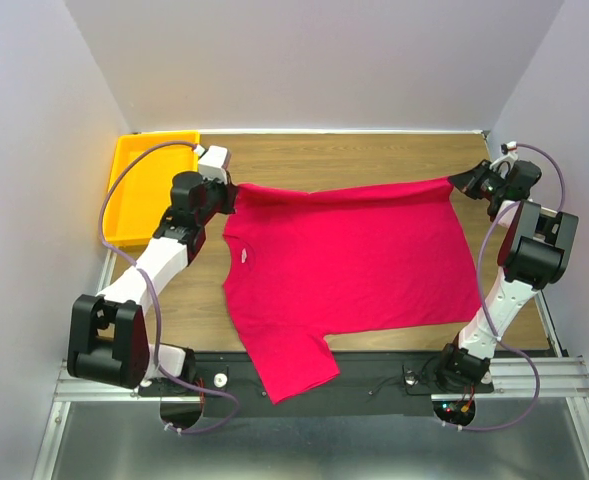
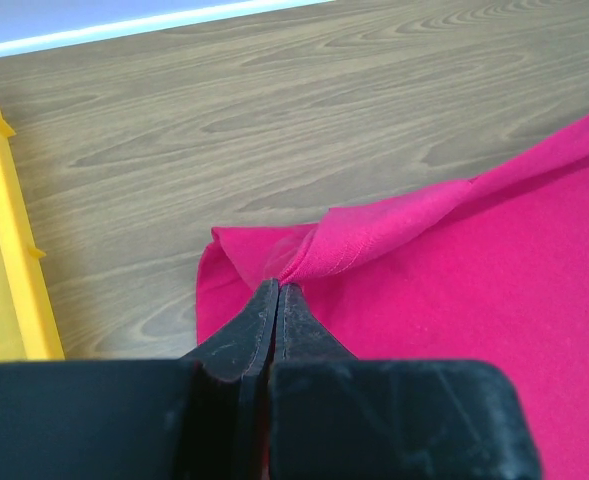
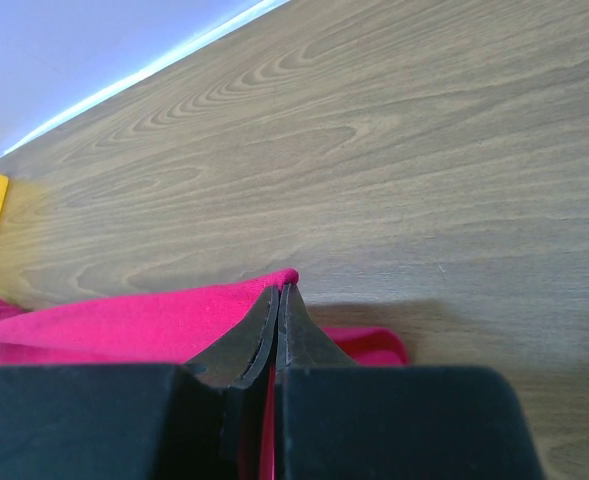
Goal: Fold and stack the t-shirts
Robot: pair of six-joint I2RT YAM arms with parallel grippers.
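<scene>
Where the matte black fingers of the left end effector point(image 2: 276, 290) press together, they pinch a rolled fold of the crimson t-shirt point(image 1: 354, 255) at its far left corner. The right end effector point(image 3: 279, 292) likewise pinches the thin hem at the far right corner. Between the two grips the cloth's far edge runs as a taut line. The rest of the smooth knit lies spread on the wood-grain desk point(image 1: 374, 155), with one sleeve reaching over the near edge. A yellow plastic tray point(image 1: 149, 185), rectangular with raised walls, sits just beside the left grip.
</scene>
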